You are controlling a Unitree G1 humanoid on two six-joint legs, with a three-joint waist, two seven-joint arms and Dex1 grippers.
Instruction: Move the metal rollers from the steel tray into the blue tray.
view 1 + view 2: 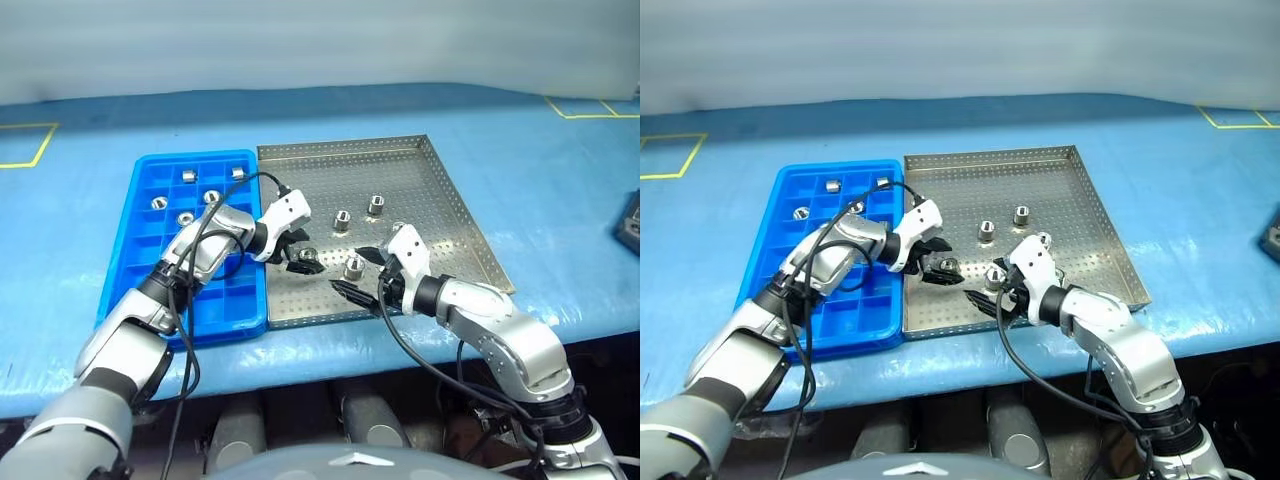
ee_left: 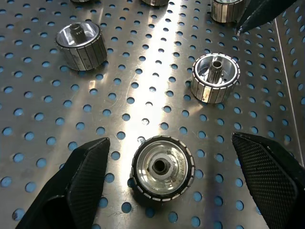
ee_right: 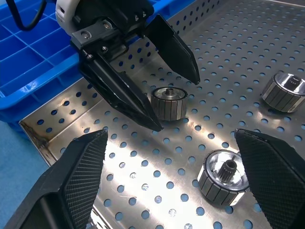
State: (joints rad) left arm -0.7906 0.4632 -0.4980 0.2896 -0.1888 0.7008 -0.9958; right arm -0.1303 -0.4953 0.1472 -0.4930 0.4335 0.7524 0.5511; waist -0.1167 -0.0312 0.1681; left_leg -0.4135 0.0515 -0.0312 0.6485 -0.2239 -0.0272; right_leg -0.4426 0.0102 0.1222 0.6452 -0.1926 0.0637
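Observation:
The steel tray (image 1: 420, 180) lies on the table with the blue tray (image 1: 135, 215) against its left side. Several metal rollers stand on the steel tray's perforated floor, among them one (image 1: 342, 220) and another (image 1: 377, 205). My left gripper (image 1: 298, 258) is open and lowered over a roller (image 2: 163, 168), which stands between its two fingers without being clamped. Just to the right, my right gripper (image 1: 355, 272) is open, and a further roller (image 3: 224, 176) stands between its fingers (image 3: 71, 186). Several rollers (image 1: 187, 176) sit in the blue tray's far compartments.
The table is covered in blue sheeting with yellow tape marks at the far corners. A dark object (image 1: 630, 225) lies at the right edge. The two grippers are close together near the steel tray's front left part, and cables loop from each wrist.

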